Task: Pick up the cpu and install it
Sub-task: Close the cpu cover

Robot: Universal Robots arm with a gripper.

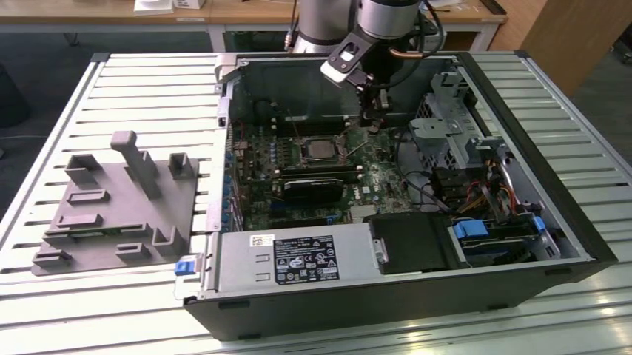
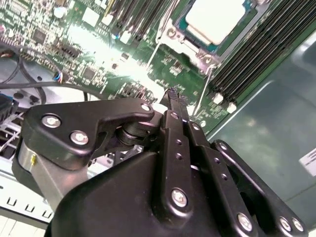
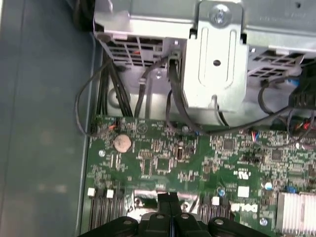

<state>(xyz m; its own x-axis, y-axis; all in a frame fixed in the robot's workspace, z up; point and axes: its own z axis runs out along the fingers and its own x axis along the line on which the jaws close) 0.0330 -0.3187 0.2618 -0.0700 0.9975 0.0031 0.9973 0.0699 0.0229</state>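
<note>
The cpu (image 1: 318, 148) is a silver square lying flat in the motherboard socket inside the open computer case; in the second wrist view the cpu (image 2: 217, 17) has a pale top and a metal frame around it. My gripper (image 1: 374, 127) hangs low over the board, just to the exterior view's right of the socket. Its black fingers (image 2: 174, 106) are pressed together with nothing between them. The fingertips (image 3: 168, 198) sit close above the green board beside the memory slots. A thin metal socket lever (image 2: 202, 94) runs next to the fingertips.
A black card (image 1: 314, 186) lies below the socket. The metal drive cage (image 1: 445, 126) and loose cables (image 1: 434, 188) crowd the exterior view's right side of the case. The power supply (image 1: 296, 259) fills the near side. A grey fixture tray (image 1: 118, 207) rests outside the case, on the slatted table.
</note>
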